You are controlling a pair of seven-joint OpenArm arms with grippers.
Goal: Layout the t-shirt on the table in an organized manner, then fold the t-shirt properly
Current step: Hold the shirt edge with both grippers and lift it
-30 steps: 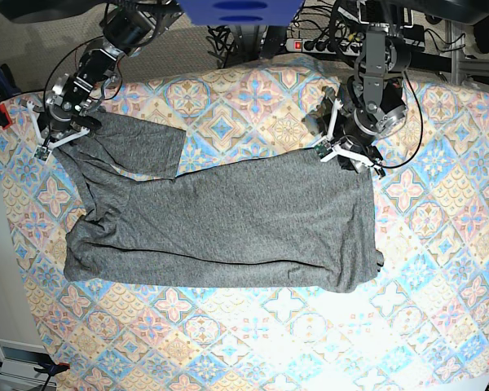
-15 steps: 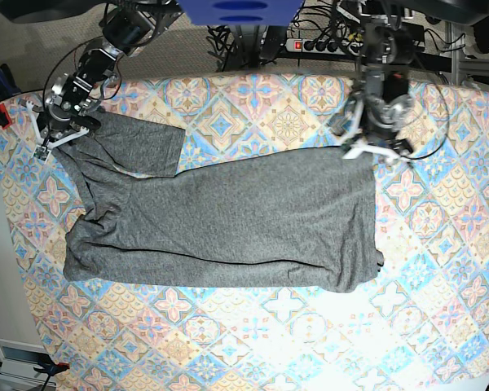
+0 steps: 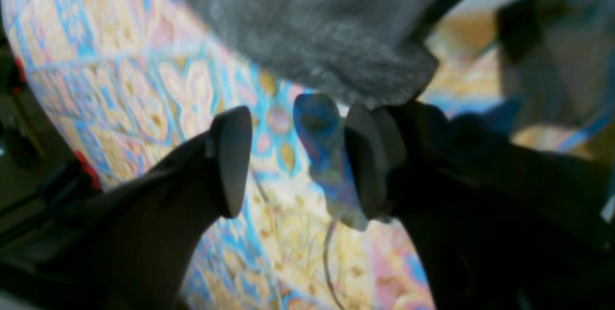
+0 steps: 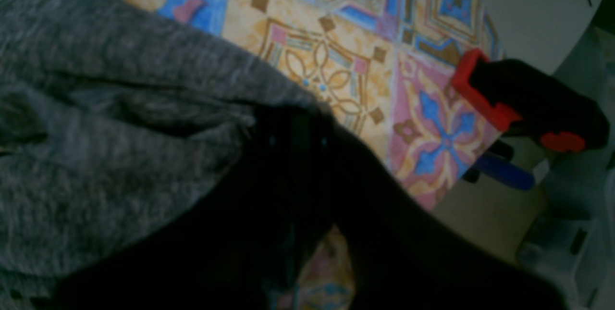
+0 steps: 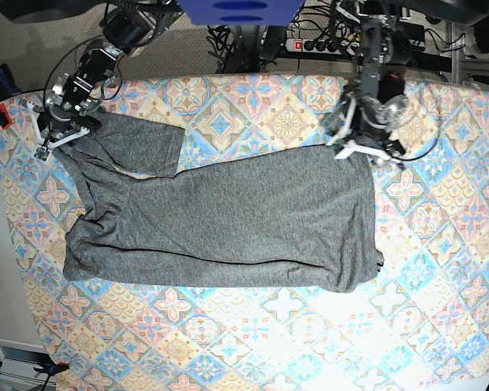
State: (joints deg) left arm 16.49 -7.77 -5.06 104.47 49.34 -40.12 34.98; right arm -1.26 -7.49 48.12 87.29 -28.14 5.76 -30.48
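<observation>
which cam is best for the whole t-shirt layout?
Base view: the t-shirt shows whole, spread on the table. The left wrist view shows only a blurred hem corner; the right wrist view shows bunched fabric at the shut right gripper.

T-shirt (image 5: 228, 224): plain dark heather-grey. Table (image 5: 440, 269) cloth: pastel tile pattern, blue, pink, cream, orange floral medallions. Clamp (image 4: 523, 103) at table edge: black with red.

The base view looks straight down from high above on the whole pastel tile-patterned cloth-covered worktop (image 5: 440, 244) and the dark heather-grey knit t-shirt (image 5: 228, 224). Each wrist view sits close behind its own fingers, the left seeing the shirt's hem corner, the right its sleeve edge; both share that cloth with the base.
</observation>
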